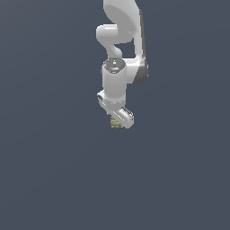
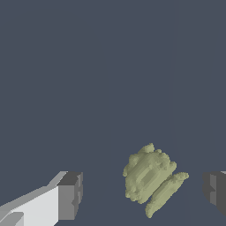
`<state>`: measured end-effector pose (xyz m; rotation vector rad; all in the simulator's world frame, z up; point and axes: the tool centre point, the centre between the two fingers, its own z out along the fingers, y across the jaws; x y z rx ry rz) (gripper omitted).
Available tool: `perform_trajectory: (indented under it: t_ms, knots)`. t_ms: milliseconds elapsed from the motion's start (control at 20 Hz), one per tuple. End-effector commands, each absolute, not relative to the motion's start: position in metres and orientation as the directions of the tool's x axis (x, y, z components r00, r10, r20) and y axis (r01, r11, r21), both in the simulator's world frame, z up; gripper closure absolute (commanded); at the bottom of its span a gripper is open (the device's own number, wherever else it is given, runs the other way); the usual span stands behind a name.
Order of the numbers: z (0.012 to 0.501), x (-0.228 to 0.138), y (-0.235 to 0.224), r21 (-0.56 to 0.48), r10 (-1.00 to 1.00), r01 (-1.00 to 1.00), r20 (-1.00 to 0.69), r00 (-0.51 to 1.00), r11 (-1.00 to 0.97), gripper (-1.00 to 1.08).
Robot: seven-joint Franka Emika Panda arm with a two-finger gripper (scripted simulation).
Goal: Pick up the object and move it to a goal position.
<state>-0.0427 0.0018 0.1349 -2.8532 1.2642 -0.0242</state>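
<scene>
Our gripper (image 2: pixel 142 194) is spread wide, its dark fingertips (image 2: pixel 70 194) clear of the object (image 2: pixel 148 176), which sits between them, nearer one pad. In the exterior view the object (image 1: pixel 116 122) shows just beneath our white arm (image 1: pixel 117 76), over plain dark ground.

pincer (image 2: pixel 143 196) spread wide | olive object (image 2: pixel 148 176) between fingers (image 2: pixel 70 196), touching neither

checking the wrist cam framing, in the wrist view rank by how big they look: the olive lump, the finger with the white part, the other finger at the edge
1. Finger with the white part, largest as shown, though cut off by the frame.
2. Olive lump, slightly smaller; it may lie farther from the camera, so true size is unsure.
3. Other finger, smallest, mostly cut off at the edge.
</scene>
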Motion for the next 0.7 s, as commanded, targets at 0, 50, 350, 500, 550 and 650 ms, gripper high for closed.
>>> perform_trajectory:
  t_ms: [0,50,350,500,550,650]
  knots:
    - [0.131,-0.047,0.003,-0.024,-0.784,-0.784,0.003,0.62,-0.62,-0.92]
    - [0.129,-0.049,0.004,-0.023,-0.8,-0.8,0.002,0.6,-0.599,-0.92]
    - [0.12,-0.061,0.007,-0.017,-0.885,-0.885,-0.002,0.466,-0.466,-0.92]
    - [0.115,-0.066,0.008,-0.014,-0.919,-0.919,-0.004,0.395,-0.395,-0.92]
    - [0.113,-0.068,0.008,-0.013,-0.929,-0.929,-0.004,0.37,-0.37,-0.92]
    - [0.11,-0.072,0.009,-0.011,-0.947,-0.947,-0.004,0.321,-0.321,-0.92]
